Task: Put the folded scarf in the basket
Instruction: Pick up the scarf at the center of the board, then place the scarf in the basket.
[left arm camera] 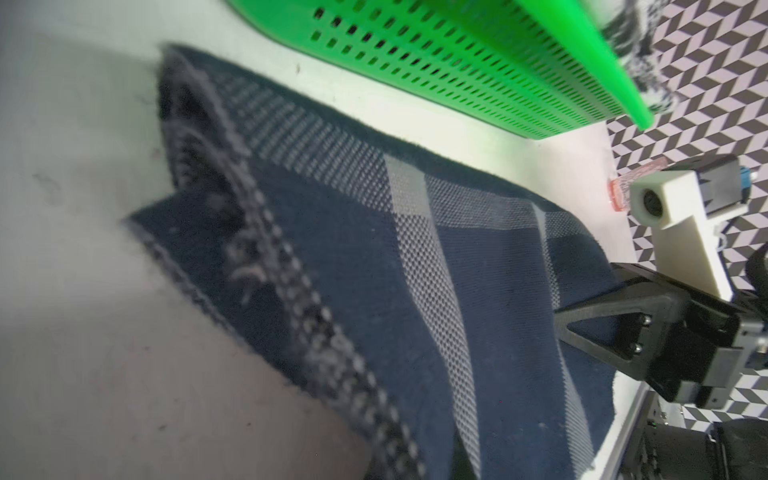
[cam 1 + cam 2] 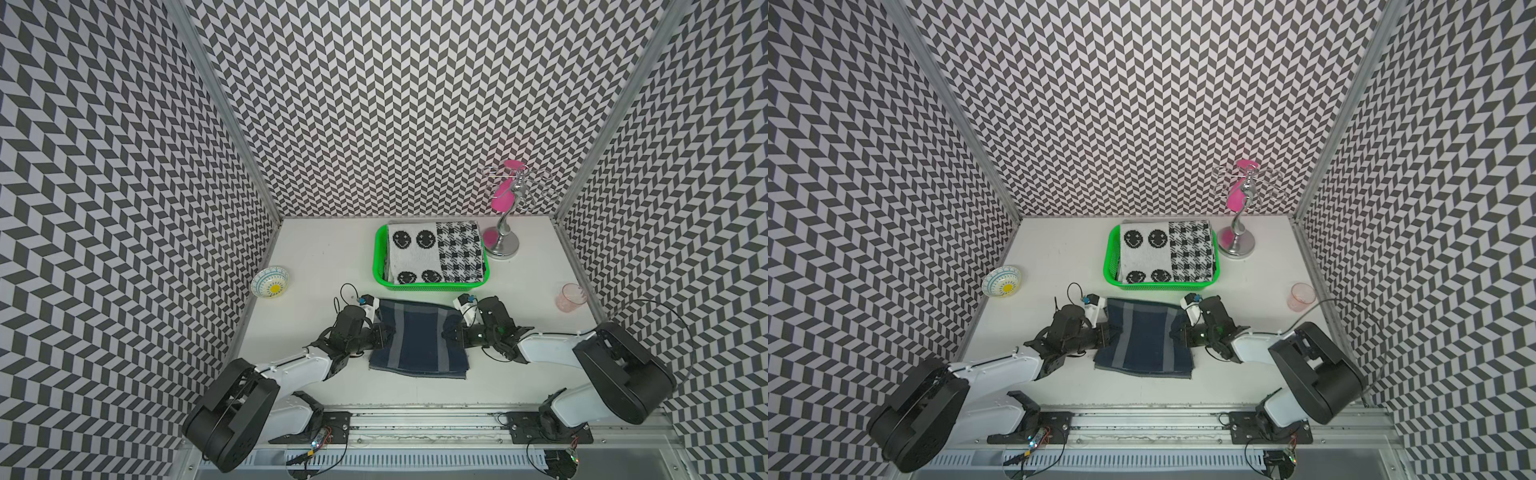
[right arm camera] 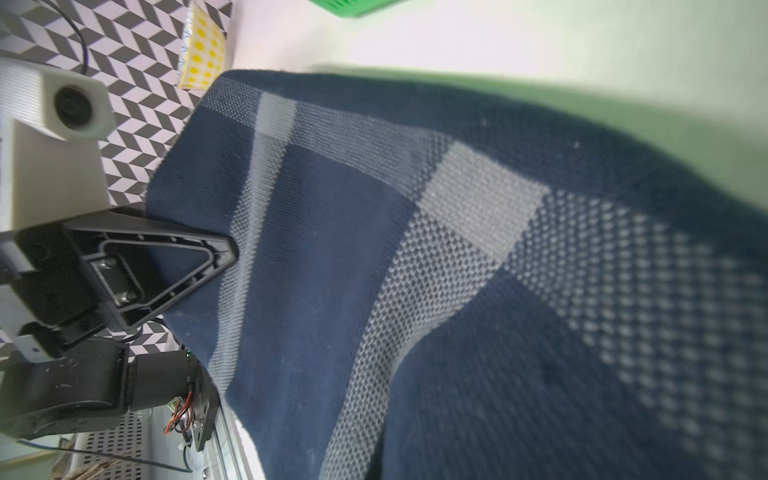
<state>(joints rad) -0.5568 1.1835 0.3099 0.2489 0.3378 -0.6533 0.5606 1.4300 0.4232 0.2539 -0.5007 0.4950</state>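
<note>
The folded navy scarf point(image 2: 417, 340) point(image 2: 1144, 338) with grey stripes is lying on the white bench point(image 2: 332, 257) at lower centre in both top views, just below the green basket point(image 2: 432, 286) point(image 2: 1163, 286) and not touching it. The left pincer point(image 2: 384, 332) point(image 2: 1106, 332) is pressing together on the scarf's left edge, and the right pincer point(image 2: 451, 332) point(image 2: 1177, 332) is pinching the right edge, where the cloth is bunching up. The scarf's lower edge is resting flat on the bench.

In the left wrist view the scarf point(image 1: 374, 270) is filling the middle, with its layered edge showing at the left, the basket's perforated wall point(image 1: 457, 62) running along the top, and a black finger point(image 1: 590, 332) of the right pincer gripping the cloth at the right. In the right wrist view the scarf point(image 3: 415, 270) is spreading across most of the frame, and a finger point(image 3: 174, 257) of the left pincer is biting its edge at the left.

The basket is already holding two folded cloths side by side: a smiley-face one point(image 2: 411, 255) and a checked one point(image 2: 460, 251). A patterned bowl point(image 2: 270, 281) is sitting at the left, a pink cup point(image 2: 570, 297) at the right, and a metal stand point(image 2: 505, 232) just to the right of the basket.
</note>
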